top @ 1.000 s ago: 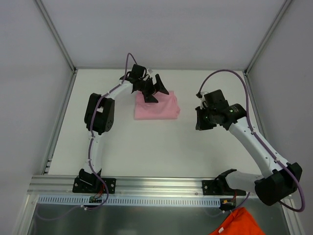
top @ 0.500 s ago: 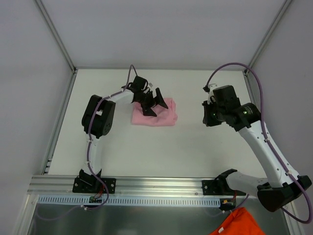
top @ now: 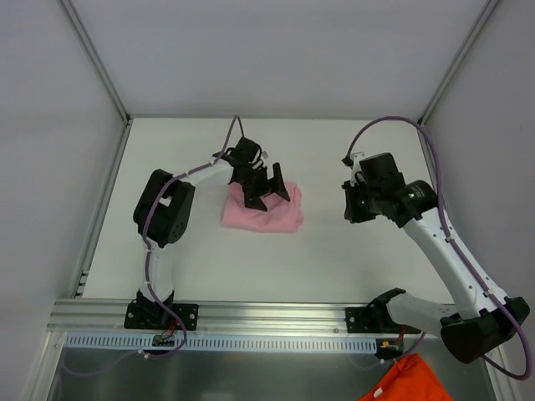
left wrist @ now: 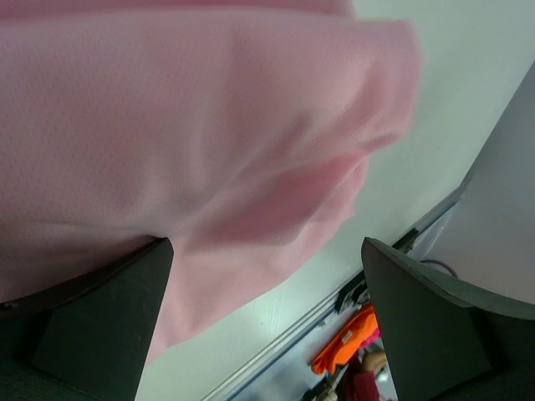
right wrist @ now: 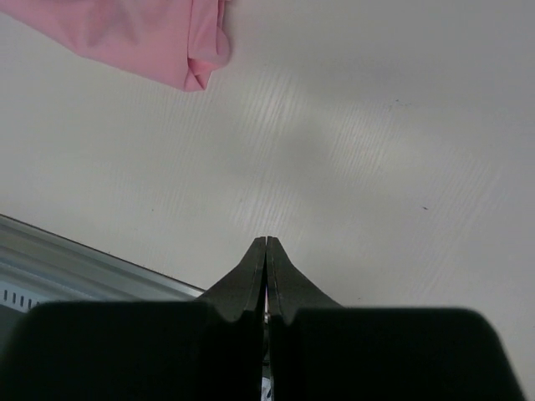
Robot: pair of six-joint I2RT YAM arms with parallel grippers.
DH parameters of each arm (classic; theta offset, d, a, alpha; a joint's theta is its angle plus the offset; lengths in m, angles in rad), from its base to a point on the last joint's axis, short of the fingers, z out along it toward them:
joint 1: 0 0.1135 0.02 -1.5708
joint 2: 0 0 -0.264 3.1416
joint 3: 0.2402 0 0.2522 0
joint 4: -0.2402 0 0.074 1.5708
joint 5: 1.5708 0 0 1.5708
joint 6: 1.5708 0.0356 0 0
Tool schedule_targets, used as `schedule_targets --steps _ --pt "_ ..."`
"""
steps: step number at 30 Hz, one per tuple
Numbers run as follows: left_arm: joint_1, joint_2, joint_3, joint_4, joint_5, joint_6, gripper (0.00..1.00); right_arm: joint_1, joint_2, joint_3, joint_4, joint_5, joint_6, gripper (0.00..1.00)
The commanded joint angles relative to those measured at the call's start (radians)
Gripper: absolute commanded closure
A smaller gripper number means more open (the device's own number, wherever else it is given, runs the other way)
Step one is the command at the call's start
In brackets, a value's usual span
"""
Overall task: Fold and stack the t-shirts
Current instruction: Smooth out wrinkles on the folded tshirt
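The light pink t-shirt (top: pixel 266 217) lies folded into a small bundle on the white table, left of centre. My left gripper (top: pixel 269 192) is open, its jaws wide apart, low over the shirt's far edge. In the left wrist view the pink fabric (left wrist: pixel 209 134) fills the top, and the left gripper (left wrist: pixel 267 247) has one finger (left wrist: pixel 100 309) against the cloth. My right gripper (top: pixel 352 205) is shut and empty, hovering over bare table to the right of the shirt. The right wrist view shows the right gripper (right wrist: pixel 267 243) with jaws pressed together and the shirt's corner (right wrist: pixel 150 33) at the top left.
An orange cloth (top: pixel 403 381) lies below the table's front rail at the bottom right; it also shows in the left wrist view (left wrist: pixel 344 341). The metal rail (top: pixel 267 316) runs along the near edge. Walls enclose the table on the left, back and right.
My left gripper moved nearer, and the pink shirt shifted nearer with it and bunched a little. My right gripper barely moved, staying shut.
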Motion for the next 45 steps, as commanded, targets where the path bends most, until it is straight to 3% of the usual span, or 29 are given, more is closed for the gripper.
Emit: schedule_targets --steps 1,6,8,10,18,24,25,27,28,30,31,45 --pt "0.020 -0.006 0.198 -0.099 -0.080 0.062 0.01 0.005 -0.024 -0.075 0.057 -0.094 0.033 0.99" --pt "0.063 -0.015 0.443 -0.159 -0.092 0.037 0.01 0.007 -0.073 -0.185 0.110 -0.103 0.052 0.99" --pt "0.076 -0.073 0.434 -0.170 -0.101 0.025 0.01 0.005 -0.087 -0.204 0.104 -0.105 0.056 0.99" --pt "0.077 -0.167 0.382 -0.173 -0.167 0.026 0.01 0.007 -0.104 -0.214 0.097 -0.106 0.061 0.99" --pt "0.077 -0.458 -0.057 -0.224 -0.443 -0.018 0.01 0.007 -0.173 -0.244 0.081 -0.082 0.044 0.95" --pt "0.077 -0.500 -0.230 -0.222 -0.506 -0.023 0.01 0.007 -0.170 -0.208 0.068 -0.080 0.061 0.95" --pt "0.075 -0.500 -0.244 -0.215 -0.509 -0.024 0.01 0.007 -0.167 -0.205 0.069 -0.070 0.076 0.91" --pt "0.077 -0.502 -0.273 -0.213 -0.511 -0.032 0.01 0.007 -0.161 -0.202 0.071 -0.030 0.093 0.71" --pt "0.075 -0.508 -0.280 -0.212 -0.509 -0.035 0.01 0.007 -0.161 -0.199 0.071 -0.016 0.119 0.50" --pt "0.077 -0.534 -0.303 -0.199 -0.511 -0.040 0.01 0.008 -0.165 -0.191 0.069 0.001 0.133 0.23" --pt "0.077 -0.540 -0.307 -0.195 -0.511 -0.038 0.01 0.007 -0.167 -0.190 0.071 0.001 0.134 0.03" --pt "0.077 -0.656 -0.401 -0.152 -0.469 -0.067 0.01 0.007 -0.124 -0.084 0.038 0.087 0.160 0.00"
